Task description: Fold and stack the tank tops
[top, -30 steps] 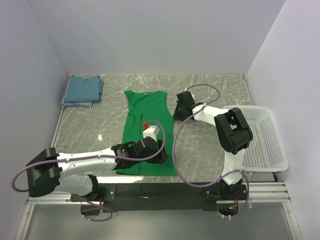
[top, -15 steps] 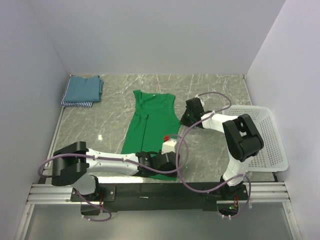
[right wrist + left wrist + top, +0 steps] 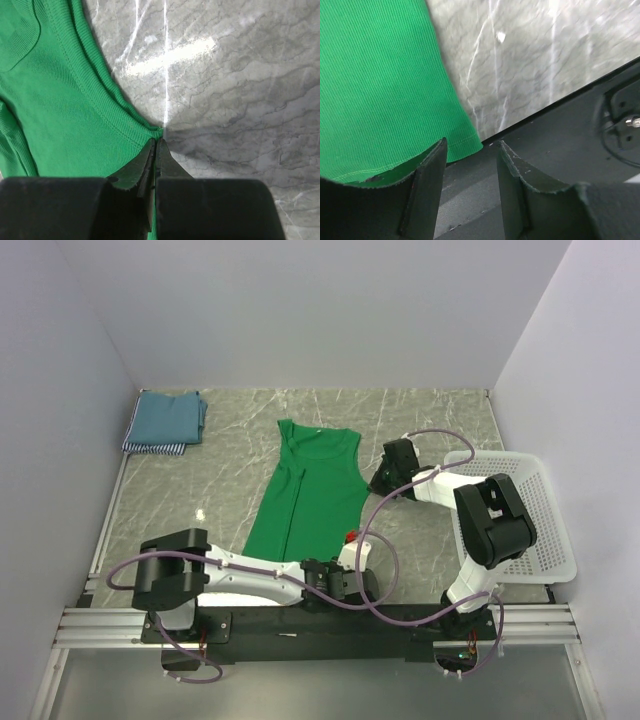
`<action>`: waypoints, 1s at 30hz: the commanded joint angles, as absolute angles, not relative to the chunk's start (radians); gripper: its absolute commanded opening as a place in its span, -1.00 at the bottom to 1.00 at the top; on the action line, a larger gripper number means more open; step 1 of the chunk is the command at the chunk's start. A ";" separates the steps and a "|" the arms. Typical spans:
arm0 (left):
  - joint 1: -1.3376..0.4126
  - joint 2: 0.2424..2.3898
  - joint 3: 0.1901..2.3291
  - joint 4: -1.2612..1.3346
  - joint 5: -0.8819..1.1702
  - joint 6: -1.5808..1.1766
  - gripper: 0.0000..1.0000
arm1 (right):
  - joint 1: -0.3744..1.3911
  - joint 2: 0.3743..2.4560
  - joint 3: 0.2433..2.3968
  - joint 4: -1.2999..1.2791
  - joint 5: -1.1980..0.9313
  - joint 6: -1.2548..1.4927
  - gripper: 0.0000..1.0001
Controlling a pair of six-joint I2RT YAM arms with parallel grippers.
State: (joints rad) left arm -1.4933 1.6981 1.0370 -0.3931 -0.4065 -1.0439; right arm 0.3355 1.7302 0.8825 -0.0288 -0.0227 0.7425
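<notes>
Table [image 3: 440, 420]: grey marble, walled on three sides.

Green top [image 3: 312, 495]: lies flat mid-table, neck toward the far wall, hem at the near edge. A second ago it sat square and further left. Now it is shifted right and skewed, with the hem trailing left of the neck. A lengthwise crease runs down its left half. Not yet folded.

Blue top [image 3: 168, 415]: folded, far-left corner, lying on the striped top [image 3: 155, 448]. Unchanged, so two of three look done.

Right gripper [image 3: 156, 142]: fingers pressed shut on the right edge of the green top, where the armhole meets the side seam. They were partly apart a second ago. It has moved right along with the cloth, so I judge that it is dragging it.

Left gripper [image 3: 471, 145]: swept right along the near edge to the hem's right corner. Jaws apart, narrowing, and the hem corner and the dark rail [image 3: 555, 130] show between them. The hem lies against the left finger, not gripped.

Judgement: the top is being repositioned for its fold. The left gripper must take the hem corner next.
</notes>
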 commanded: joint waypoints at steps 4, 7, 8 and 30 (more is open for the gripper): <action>-1.516 1.738 1.078 -0.394 -0.437 -1.062 -0.05 | 0.314 1.740 0.891 -0.089 0.003 0.719 -1.00; -1.519 1.761 1.089 -0.396 -0.446 -1.057 -0.09 | 0.313 1.740 0.891 -0.087 0.003 0.719 -1.00; -1.520 1.779 1.103 -0.412 -0.457 -1.060 -0.10 | 0.311 1.740 0.890 -0.086 0.002 0.719 -1.00; -1.556 1.550 0.968 -0.276 -0.494 -1.109 -0.91 | 0.314 1.626 0.982 -0.279 0.120 0.618 -1.00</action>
State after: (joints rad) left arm -1.5631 1.6554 1.0176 -0.4034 -0.5175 -1.0870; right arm 0.3141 1.6886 0.9318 -0.2070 0.0566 0.6689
